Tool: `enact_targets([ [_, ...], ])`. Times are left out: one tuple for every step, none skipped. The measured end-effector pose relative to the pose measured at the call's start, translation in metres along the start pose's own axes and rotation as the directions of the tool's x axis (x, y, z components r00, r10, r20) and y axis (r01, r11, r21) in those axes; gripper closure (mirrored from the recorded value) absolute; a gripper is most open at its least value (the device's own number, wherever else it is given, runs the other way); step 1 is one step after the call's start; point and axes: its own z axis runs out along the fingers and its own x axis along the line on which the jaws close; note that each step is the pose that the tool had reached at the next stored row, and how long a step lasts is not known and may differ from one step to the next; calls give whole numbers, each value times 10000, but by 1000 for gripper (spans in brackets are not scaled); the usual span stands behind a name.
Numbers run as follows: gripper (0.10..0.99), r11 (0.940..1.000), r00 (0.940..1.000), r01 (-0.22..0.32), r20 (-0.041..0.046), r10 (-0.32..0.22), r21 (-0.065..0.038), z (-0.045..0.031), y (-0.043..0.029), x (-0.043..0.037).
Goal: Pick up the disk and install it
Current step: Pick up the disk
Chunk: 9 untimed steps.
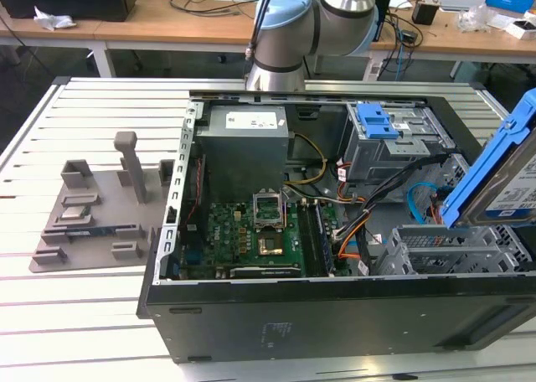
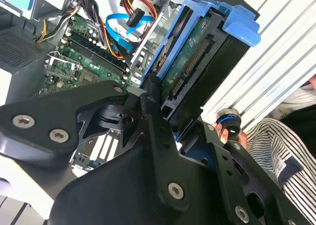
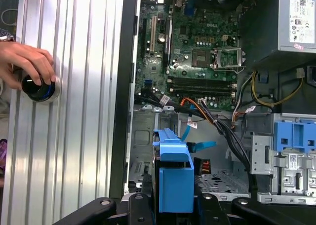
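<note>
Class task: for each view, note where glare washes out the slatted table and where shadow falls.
Exterior view: slatted table unevenly lit, washed out near-white at the front left; the computer case interior is dimmer. First wrist view: the table's slats bleach near-white beside the hand. Second wrist view: slats blown out beside the disk.

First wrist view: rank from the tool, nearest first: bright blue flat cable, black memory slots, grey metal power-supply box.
1. Bright blue flat cable, just past the blue-framed disk in the tool.
2. Black memory slots, on the green motherboard.
3. Grey metal power-supply box, to the right of that board.
</note>
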Motion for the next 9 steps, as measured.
enact_targets([
  [722, 10000, 10000, 0, 2, 0, 0, 2, -16, 1],
  [722, 10000, 10000, 0, 1, 0, 0, 7, -37, 1],
  [722, 10000, 10000, 0, 0, 0, 0, 11, -43, 1],
  [722, 10000, 10000, 0, 1, 0, 0, 17, -49, 2],
  [722, 10000, 10000, -1, 0, 1, -1, 27, -55, 2],
  [722, 10000, 10000, -2, 0, 2, 0, 39, -57, 3],
  [722, 10000, 10000, 1, 2, -1, 0, 75, -43, 1],
  [722, 10000, 10000, 1, 1, -1, -1, 89, 11, -3],
  [722, 10000, 10000, -1, 2, 1, 0, 110, 96, -7],
])
